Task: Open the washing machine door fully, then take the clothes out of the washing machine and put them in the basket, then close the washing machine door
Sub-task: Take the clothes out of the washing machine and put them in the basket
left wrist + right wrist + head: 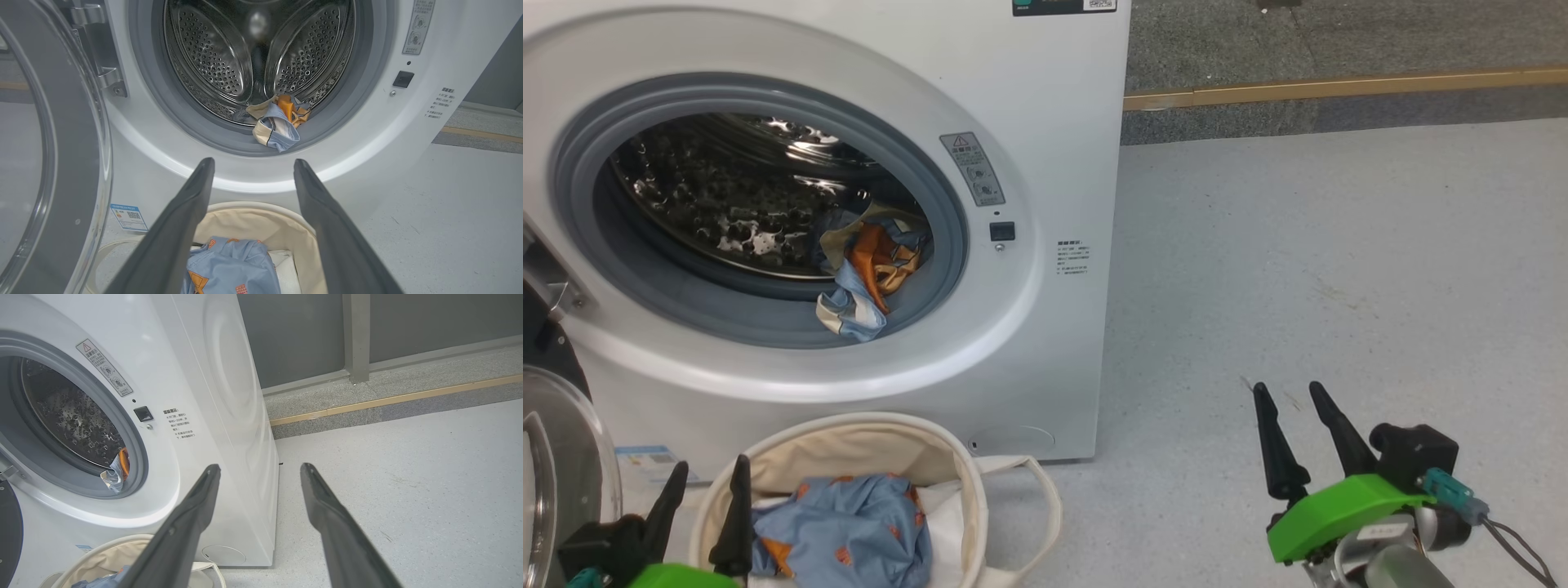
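Clothes (866, 278): one crumpled bundle lies at the near lip of the drum (727, 188), right of centre, half spilling onto the grey rubber ring (768, 327). A blue garment (841, 531) is already in the basket (849, 420), which stands on the floor (1339, 245) touching the washing machine (1045, 122) front, below the opening. The door (556, 457) is swung out to the far left.

The left gripper (710, 465) hangs over the basket's left rim, fingers wide, nothing held. The right gripper (1289, 389) is out over bare floor to the right, well apart from the machine, fingers wide, also holding nothing.

Risks, as a judgement:
- Fingers may pinch only one loose fold, so the bundle unrolls, slips and lands on the floor instead of in the basket.
- A low reach could catch the rubber ring along with the cloth and drag it.
- The left arm works just beside the open door and may knock it partway shut.
- The basket wall is soft, so a nudge could tip or fold it.
- A trailing end left on the ring would get trapped when the door is closed.

Materials: the clothes are thin limp fabric, light blue, orange and cream, and creased. The drum is shiny perforated steel with raised ribs. The ring is matte rubber. The door is clear domed glass with a dark rim. The basket is cream canvas, round, with floppy loop handles. The machine front is smooth glossy white. The floor is pale and speckled.
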`<state>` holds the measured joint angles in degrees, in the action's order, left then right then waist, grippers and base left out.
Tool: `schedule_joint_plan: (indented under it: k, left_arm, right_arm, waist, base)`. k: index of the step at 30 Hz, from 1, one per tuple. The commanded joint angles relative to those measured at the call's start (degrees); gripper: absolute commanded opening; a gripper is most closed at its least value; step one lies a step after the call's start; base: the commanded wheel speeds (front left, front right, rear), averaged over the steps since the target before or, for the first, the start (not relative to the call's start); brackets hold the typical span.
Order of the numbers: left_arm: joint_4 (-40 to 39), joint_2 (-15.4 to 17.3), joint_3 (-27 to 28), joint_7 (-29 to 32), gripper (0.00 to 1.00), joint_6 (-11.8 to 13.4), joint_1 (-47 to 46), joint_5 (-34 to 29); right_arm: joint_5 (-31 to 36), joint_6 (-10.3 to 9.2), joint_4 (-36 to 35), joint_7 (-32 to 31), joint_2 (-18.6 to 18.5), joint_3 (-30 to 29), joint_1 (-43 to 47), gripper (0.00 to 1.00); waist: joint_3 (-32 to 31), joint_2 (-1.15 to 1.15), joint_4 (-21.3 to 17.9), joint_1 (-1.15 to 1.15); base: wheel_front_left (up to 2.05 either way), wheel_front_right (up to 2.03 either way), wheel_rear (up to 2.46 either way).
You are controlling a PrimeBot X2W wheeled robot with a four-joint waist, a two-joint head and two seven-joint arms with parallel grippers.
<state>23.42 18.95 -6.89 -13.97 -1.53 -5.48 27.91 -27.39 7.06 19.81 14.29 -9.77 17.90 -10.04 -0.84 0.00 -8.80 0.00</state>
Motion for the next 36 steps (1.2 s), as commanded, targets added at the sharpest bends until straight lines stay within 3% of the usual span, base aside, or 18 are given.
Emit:
schedule_joint_plan:
  k: [1, 17, 25, 36]
  left_arm:
    - [-1.3, 2.3, 2.0, -0.2, 1.0, 0.2, -3.0, 0.3]
    - [-0.5, 3.0, -0.1, 3.0, 1.0, -0.9, -9.5, 0.3]
    - [4.1, 3.6, -3.1, 9.9, 1.0, -4.2, -22.7, 2.1]
    - [18.9, 2.9, -8.7, 20.2, 1.0, -5.8, -44.3, 5.2]
  right_arm:
    - [0.0, 0.43, -1.7, 0.7, -0.2, 0.7, -1.4, 1.0]
    - [0.2, 0.43, -1.9, 0.7, -0.1, 0.5, -1.7, 1.0]
    - [0.4, 0.43, -2.9, 0.7, 0.4, -0.8, -2.6, 1.0]
    - [1.5, 0.43, -4.4, 0.7, 1.6, -1.9, -5.2, 1.0]
  waist:
    - [0.0, 0.0, 0.0, 0.0]
    - [2.4, 0.0, -0.6, 0.0]
    - [7.2, 0.0, -1.5, 0.0]
    - [15.4, 0.0, -4.8, 0.0]
  base:
    - [0.0, 0.0, 0.0]
    - [0.0, 0.0, 0.0]
    - [0.0, 0.0, 0.0]
    - [0.0, 0.0, 0.0]
